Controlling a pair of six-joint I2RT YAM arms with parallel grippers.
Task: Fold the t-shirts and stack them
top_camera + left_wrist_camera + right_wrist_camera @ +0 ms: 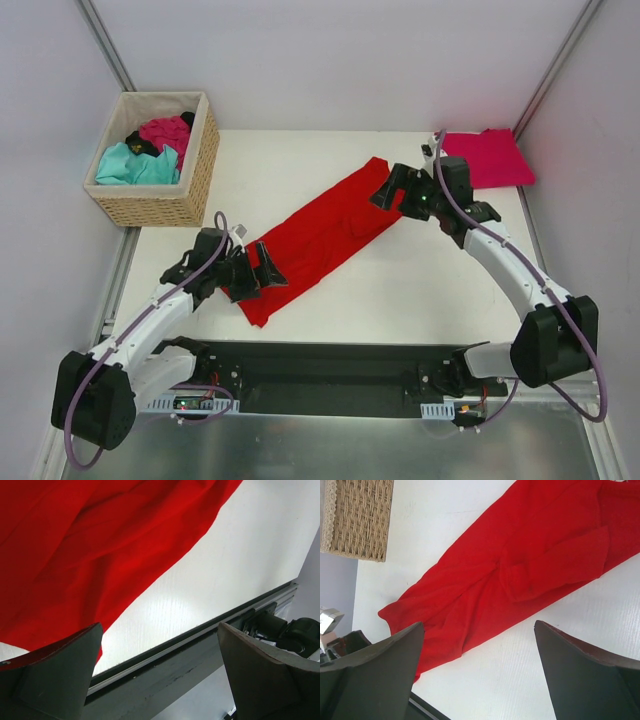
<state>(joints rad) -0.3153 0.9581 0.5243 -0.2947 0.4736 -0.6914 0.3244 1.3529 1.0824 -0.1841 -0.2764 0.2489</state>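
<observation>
A bright red t-shirt [318, 238] lies folded into a long strip running diagonally across the white table; it also shows in the left wrist view [90, 545] and the right wrist view [520, 575]. A pinkish crimson shirt [487, 158] lies folded flat at the far right corner. Teal [135, 166], magenta [167, 131] and black [138, 143] shirts sit in the basket. My left gripper [257, 273] is open at the strip's near left end, holding nothing. My right gripper [395, 189] is open above the strip's far right end, holding nothing.
The tan wicker basket [196, 170] stands at the far left corner and shows in the right wrist view [362, 517]. The table's near edge rail [190, 645] runs just below the left gripper. Grey walls close in the table.
</observation>
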